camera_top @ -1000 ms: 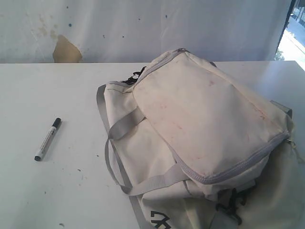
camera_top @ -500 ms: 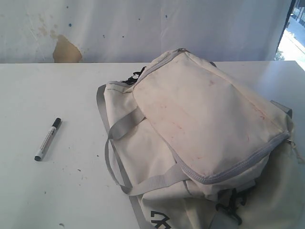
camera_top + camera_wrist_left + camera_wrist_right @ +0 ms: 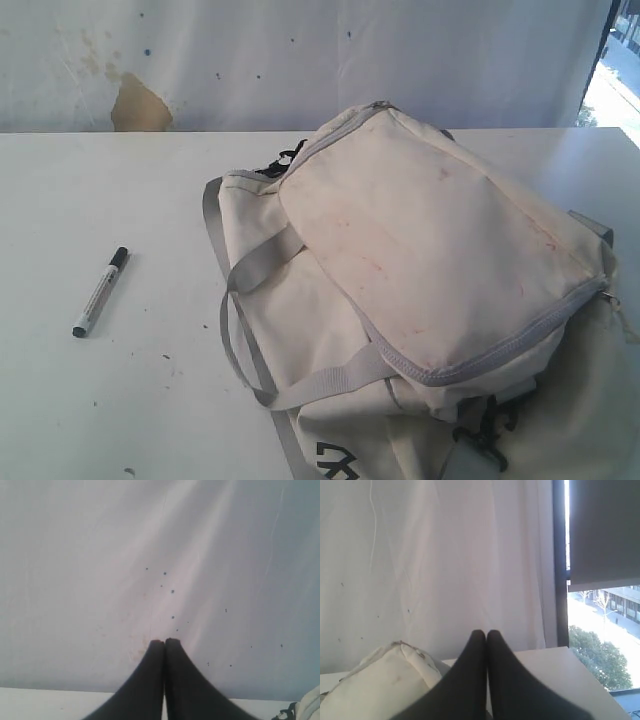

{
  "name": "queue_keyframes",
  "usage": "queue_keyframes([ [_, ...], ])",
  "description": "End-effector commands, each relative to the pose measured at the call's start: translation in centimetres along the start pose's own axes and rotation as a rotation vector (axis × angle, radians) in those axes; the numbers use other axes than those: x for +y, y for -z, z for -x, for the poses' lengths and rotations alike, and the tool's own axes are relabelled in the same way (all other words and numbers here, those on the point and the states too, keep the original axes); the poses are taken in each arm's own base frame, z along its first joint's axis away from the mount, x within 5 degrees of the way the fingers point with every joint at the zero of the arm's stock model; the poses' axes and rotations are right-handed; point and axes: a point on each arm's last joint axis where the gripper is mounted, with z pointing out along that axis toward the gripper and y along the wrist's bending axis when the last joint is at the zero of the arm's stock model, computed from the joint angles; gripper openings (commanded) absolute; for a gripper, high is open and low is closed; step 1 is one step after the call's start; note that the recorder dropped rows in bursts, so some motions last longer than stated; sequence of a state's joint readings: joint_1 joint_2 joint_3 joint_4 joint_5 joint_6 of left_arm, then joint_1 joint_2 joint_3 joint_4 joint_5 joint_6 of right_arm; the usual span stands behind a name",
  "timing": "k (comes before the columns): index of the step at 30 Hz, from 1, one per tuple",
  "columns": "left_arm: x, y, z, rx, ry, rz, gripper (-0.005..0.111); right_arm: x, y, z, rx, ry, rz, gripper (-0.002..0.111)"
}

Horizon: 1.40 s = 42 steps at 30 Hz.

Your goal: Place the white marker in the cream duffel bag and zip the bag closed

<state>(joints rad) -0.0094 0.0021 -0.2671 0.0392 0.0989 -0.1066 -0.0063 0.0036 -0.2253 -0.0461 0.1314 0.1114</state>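
Observation:
The white marker lies flat on the white table at the left, black cap pointing away from the front edge. The cream duffel bag fills the middle and right, its top flap lying over the body and its grey zipper running along the flap's edge. Neither gripper shows in the exterior view. My left gripper is shut with nothing in it, aimed at the white backdrop. Shut and empty too, my right gripper has a corner of the bag beside it.
Grey webbing handles and a strap loop off the bag's left side toward the marker. A black clip hangs at the bag's near end. A white cloth backdrop rises behind the table. A window lies to the right.

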Motion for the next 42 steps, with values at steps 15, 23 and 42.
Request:
queue_keyframes([
  [15, -0.7, -1.3, 4.6, 0.297, 0.076, -0.013, 0.0, 0.3, -4.5, 4.1, 0.314, -0.086, -0.033, 0.0],
  [23, -0.9, -4.9, 1.8, 0.576, 0.058, -0.03, 0.0, 0.4, -8.3, 3.2, 0.418, -0.088, -0.035, 0.001],
  [42, -5.4, -11.8, -1.6, 0.907, 0.084, -0.391, 0.048, 0.9, -10.6, -0.3, 0.717, -0.135, 0.007, 0.042],
])
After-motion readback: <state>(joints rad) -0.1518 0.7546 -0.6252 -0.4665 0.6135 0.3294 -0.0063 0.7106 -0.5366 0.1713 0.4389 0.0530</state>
